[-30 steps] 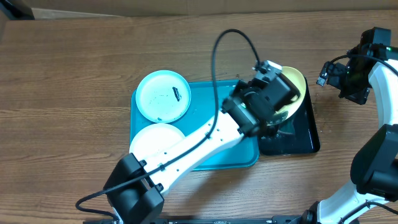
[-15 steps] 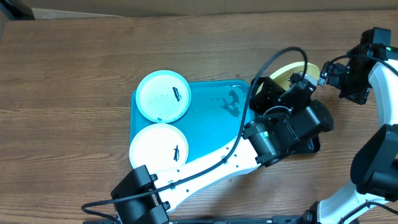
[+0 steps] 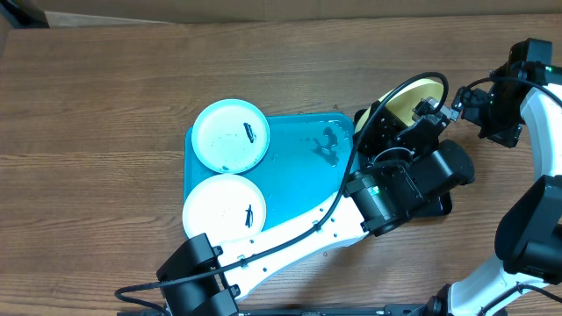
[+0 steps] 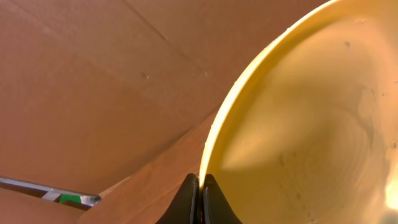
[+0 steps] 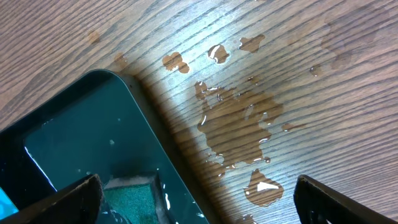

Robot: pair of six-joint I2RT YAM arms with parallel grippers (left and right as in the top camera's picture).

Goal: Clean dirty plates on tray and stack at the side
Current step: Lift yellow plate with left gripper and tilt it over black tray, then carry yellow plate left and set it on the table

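My left gripper [image 4: 200, 182] is shut on the rim of the yellow-green plate [image 4: 298, 124], which stands tilted on edge. From overhead that plate [image 3: 411, 95] sits above the black tray's far end, with the left gripper [image 3: 423, 114] right at it. The light blue plate [image 3: 230, 135] and the white plate [image 3: 224, 208], each with a small dark smudge, lie at the left end of the turquoise tray [image 3: 303, 189]. My right gripper [image 5: 198, 186] hangs open and empty over the wet table beside the black tray; overhead it shows at the far right [image 3: 474, 105].
The black tray [image 5: 81, 137] holds shallow water and a green sponge [image 5: 130, 199]. Overhead, the black tray [image 3: 436, 207] is mostly hidden under my left arm. A water puddle [image 5: 242, 124] lies on the wooden table to its right. Cardboard stands behind the table.
My left arm raised the yellow-green plate on edge above the black tray's far end. The right arm has not moved.
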